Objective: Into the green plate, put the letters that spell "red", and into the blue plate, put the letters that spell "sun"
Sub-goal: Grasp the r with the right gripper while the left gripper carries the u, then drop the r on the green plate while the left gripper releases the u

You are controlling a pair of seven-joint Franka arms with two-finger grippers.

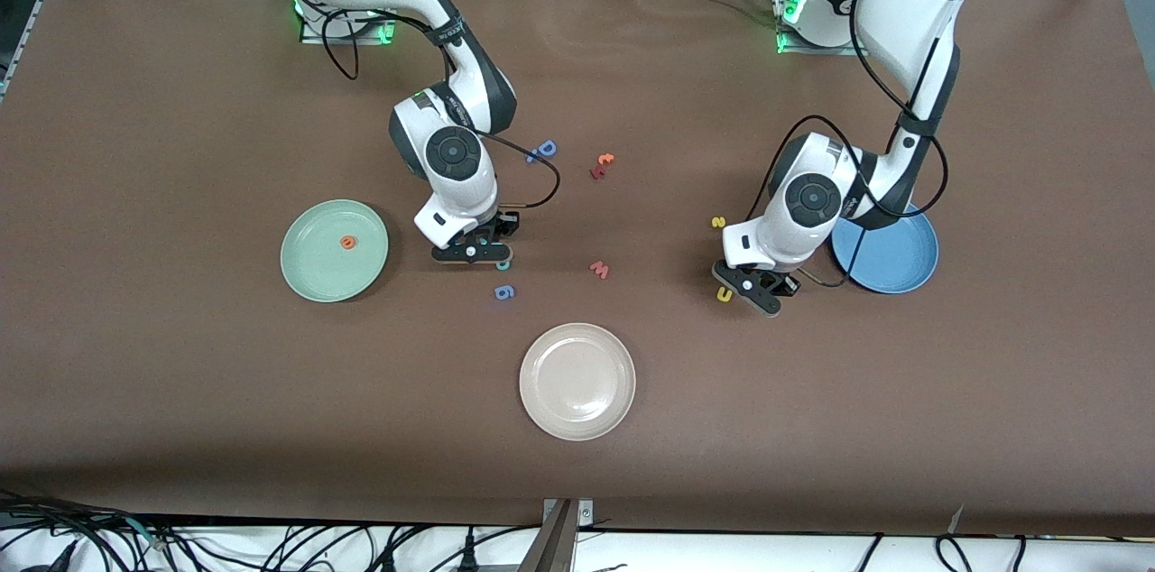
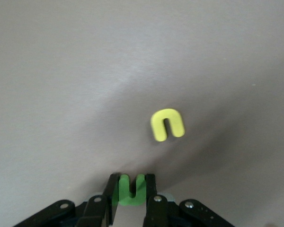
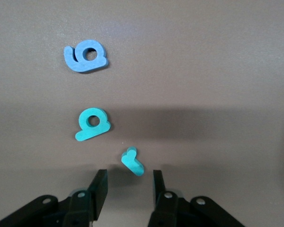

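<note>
My left gripper [image 2: 131, 189] is shut on the green arch-shaped letter [image 2: 131, 190], low over the table beside the blue plate [image 1: 902, 261]. The yellow arch-shaped letter [image 2: 167, 125] lies just ahead of it on the table [image 1: 725, 293]. The yellow "s" [image 1: 718, 222] lies farther from the front camera. My right gripper [image 3: 129, 182] stands open beside the green plate [image 1: 311, 270], with the teal "r" [image 3: 133, 161] just off its fingertips. The teal "d" [image 3: 93, 124] lies close by. The orange "e" [image 1: 346, 242] rests in the green plate.
A blue "g"-like letter [image 3: 86, 56] lies past the teal "d". A pink "w" [image 1: 600, 269] is mid-table, and a beige-white plate [image 1: 577, 381] sits nearer the front camera. A blue capital "D" [image 1: 543, 151] and small red-orange letters [image 1: 602, 164] lie toward the bases.
</note>
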